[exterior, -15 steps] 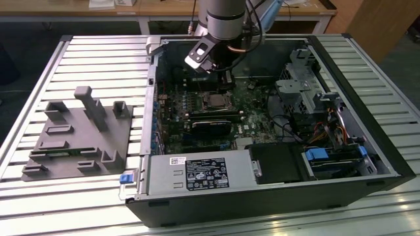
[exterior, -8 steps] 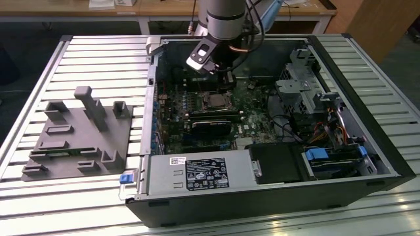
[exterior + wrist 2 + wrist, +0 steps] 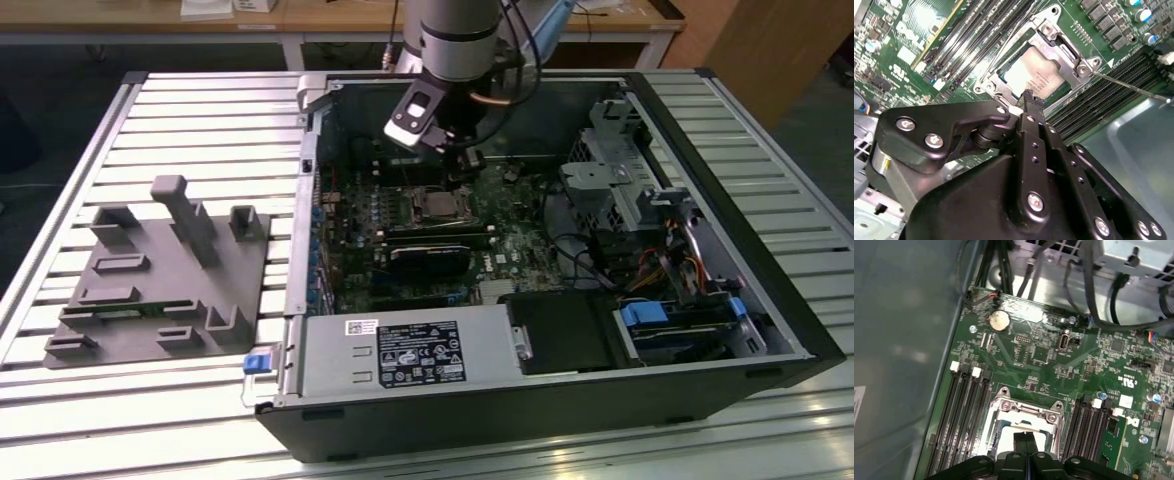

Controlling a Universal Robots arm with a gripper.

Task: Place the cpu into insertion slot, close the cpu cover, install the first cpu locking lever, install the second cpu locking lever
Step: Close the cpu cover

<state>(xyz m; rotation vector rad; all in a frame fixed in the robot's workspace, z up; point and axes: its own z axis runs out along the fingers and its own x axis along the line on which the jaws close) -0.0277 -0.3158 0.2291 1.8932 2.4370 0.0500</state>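
- Second wrist view, nearest thing first: the black pincer point(image 3: 1029, 100) has its two fingers pressed together into one narrow tip, with nothing seen between them.
- That tip stands at the near edge of the socket frame; whether it touches the metal, I cannot tell.
- Just past the tip lies the cpu point(image 3: 1039, 75), a small flat square with a dull grey-tan top, sitting level in the insertion slot point(image 3: 983, 86).
- The cpu cover point(image 3: 1068, 57), a thin silvery frame with a cut-out middle, lies down flat over the chip's edges, so the tan top shows through the opening.
- A thin metal lever point(image 3: 1131, 89) sticks out from one corner of the frame and runs across the long black memory slots point(image 3: 1104, 105) beside the socket.
- More memory slots flank the socket on its other side, all on the green motherboard point(image 3: 1054, 360), which carries a round silver coin cell point(image 3: 999, 320) farther off.
- Seen from the exterior view, the board lies inside an open black computer case point(image 3: 747, 330), with the arm reaching down into it above the socket.
- The case rests on a slatted metal worktop point(image 3: 174, 110); a grey moulded fixture point(image 3: 160, 270) sits well apart on the exterior view's left.
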